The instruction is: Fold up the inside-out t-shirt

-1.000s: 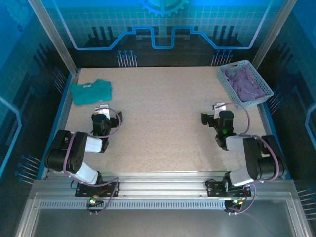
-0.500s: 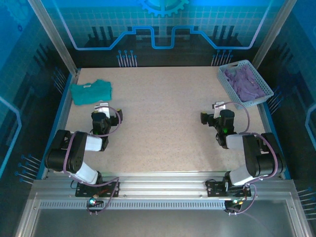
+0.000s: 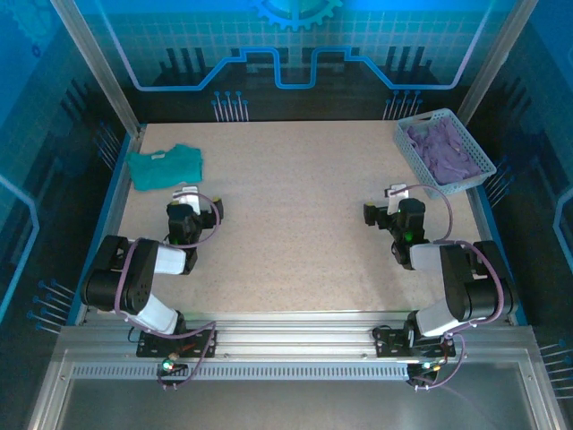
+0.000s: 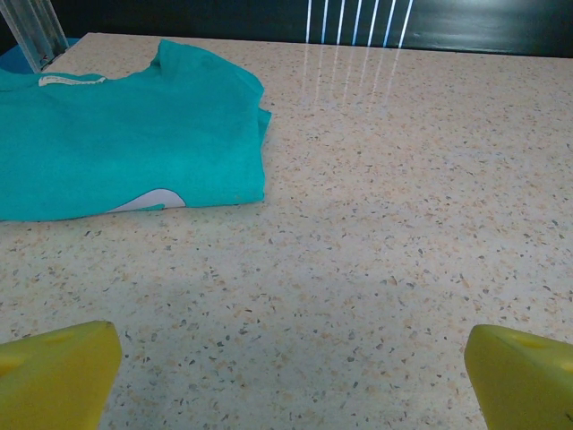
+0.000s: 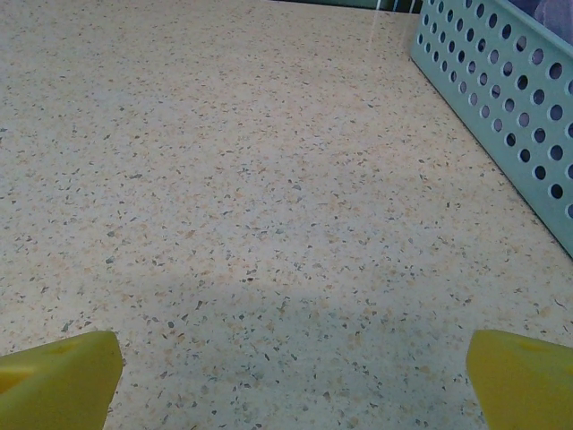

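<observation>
The t-shirt (image 3: 166, 167) is coloured teal. The table (image 3: 295, 224) is speckled beige. Purple cloth (image 3: 443, 148) is held in the pale-blue basket (image 3: 416, 159).

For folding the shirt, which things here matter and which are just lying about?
Job: teal t-shirt, far left of the table; left gripper, open; right gripper, open.
Lying about: blue basket, far right; purple cloth in it.

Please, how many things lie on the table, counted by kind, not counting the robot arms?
Teal t-shirt: 1
Pale blue basket: 1
Purple cloth pile, in the basket: 1
Total: 3
</observation>
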`<state>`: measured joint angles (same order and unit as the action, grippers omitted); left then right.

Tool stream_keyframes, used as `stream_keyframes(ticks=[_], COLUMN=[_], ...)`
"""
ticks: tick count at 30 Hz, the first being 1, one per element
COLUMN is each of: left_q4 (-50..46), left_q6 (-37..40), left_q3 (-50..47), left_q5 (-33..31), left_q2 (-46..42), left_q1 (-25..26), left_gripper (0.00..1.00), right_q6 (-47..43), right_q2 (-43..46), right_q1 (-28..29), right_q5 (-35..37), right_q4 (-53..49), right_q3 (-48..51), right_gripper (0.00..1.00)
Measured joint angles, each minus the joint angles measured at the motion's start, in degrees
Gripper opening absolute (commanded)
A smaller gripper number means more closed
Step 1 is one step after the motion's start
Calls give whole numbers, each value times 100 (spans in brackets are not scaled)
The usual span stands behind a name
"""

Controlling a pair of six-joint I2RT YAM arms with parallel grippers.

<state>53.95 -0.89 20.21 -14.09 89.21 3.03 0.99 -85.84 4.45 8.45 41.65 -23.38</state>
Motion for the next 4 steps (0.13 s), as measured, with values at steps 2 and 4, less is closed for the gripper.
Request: stream_keyframes(ticks=[2, 4], left_q4=[0, 0], left_q6=[0, 0], left_q3=[0, 0], left_q5=[0, 0], left_q2=[0, 0], left_q1=[0, 0], left_gripper=[99, 99], right_q6=[0, 0], right_q2=[0, 0], right_q1=[0, 0], right_q5=[0, 0], right_q4=[0, 0], right_q3=[0, 0], right_gripper=[100, 100])
